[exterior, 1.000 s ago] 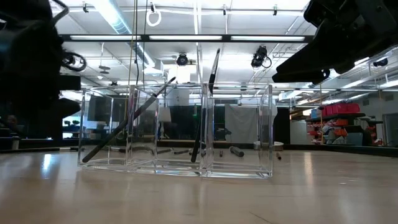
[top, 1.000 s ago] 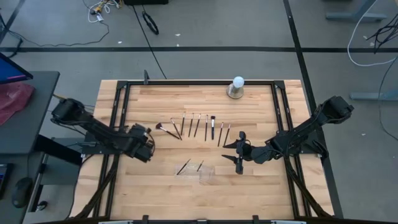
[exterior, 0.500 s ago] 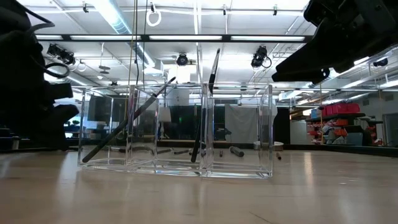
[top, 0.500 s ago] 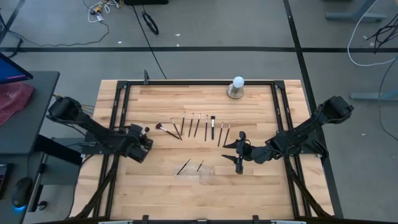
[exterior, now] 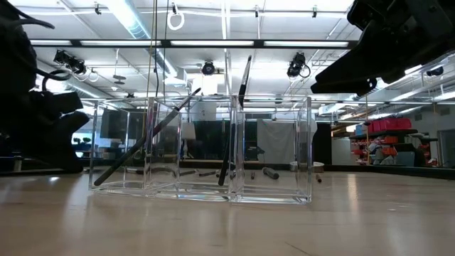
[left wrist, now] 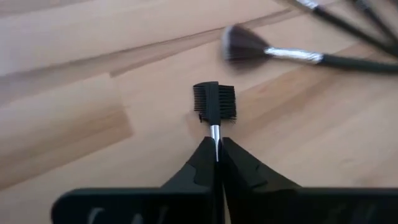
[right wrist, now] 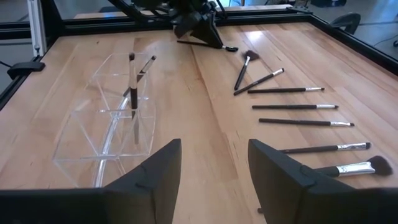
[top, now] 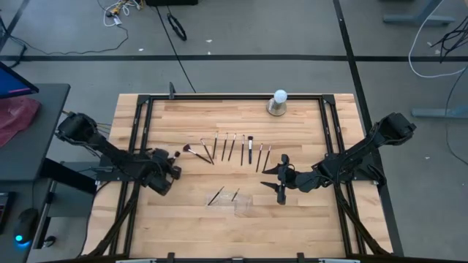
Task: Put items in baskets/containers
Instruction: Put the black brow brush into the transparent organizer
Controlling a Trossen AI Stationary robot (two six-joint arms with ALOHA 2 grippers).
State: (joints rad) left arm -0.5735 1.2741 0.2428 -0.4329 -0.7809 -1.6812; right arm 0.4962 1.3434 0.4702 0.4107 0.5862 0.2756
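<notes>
Light wood table fills the high view. Left gripper sits low at the left end of the brush row, fingers pressed together on a small comb-headed brush. Fan brush lies just beside it, then a row of slim brushes runs toward the middle of the table. Clear plastic container sits nearer the front edge, with two brushes already inside it. Right gripper waits right of the container, fingers spread, nothing between them. White ball on a grey base stands at the far edge.

Low view: clear container has several compartments; one dark brush leans diagonally in the left part, another stands steeply near the middle, its tip above the rim. Dark bulk of the left arm at left, the right arm overhead at right.

Left wrist view: gripper closed tight on the metal neck of the comb brush, comb head sticking out past the fingertips above the wood. Fan brush beyond it, blurred.

Right wrist view: fingers wide apart and empty. Container ahead with brushes upright in it. Loose brushes lie parallel alongside, and the left gripper is down at the far end of that row.
</notes>
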